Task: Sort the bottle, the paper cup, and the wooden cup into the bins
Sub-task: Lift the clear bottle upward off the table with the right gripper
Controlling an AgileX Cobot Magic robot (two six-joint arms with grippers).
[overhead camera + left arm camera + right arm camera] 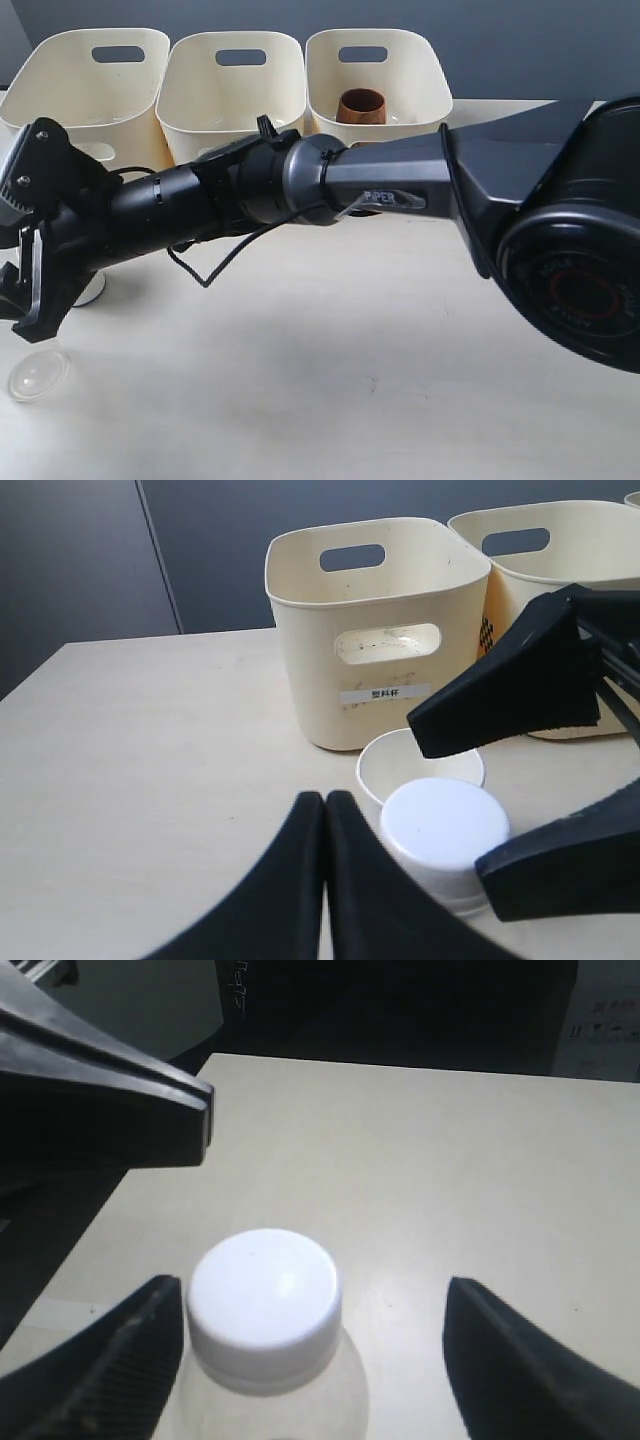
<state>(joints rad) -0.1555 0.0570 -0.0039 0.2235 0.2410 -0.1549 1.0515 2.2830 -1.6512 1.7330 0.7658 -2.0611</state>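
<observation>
Right claw spread wide around the bottle's cap; three bins, one bottle, two cups.

You have three bins [232,85] in a row at 12 o'clock on the table [350,380], and the wooden cup [361,106] sits inside the one toward 1 o'clock. One bottle [265,1305] stands at about 9 o'clock, and in the exterior view only its clear base [38,375] shows below the arm. Your right gripper [315,1345] reaches across to it, jaws wide apart with the white cap between them, neither finger touching it. The single paper cup [420,767] stands just behind the bottle's cap [444,825], in front of the labelled bin [375,630]. Your left gripper [325,810] sits just beside the cap with its fingers pressed together on nothing.
</observation>
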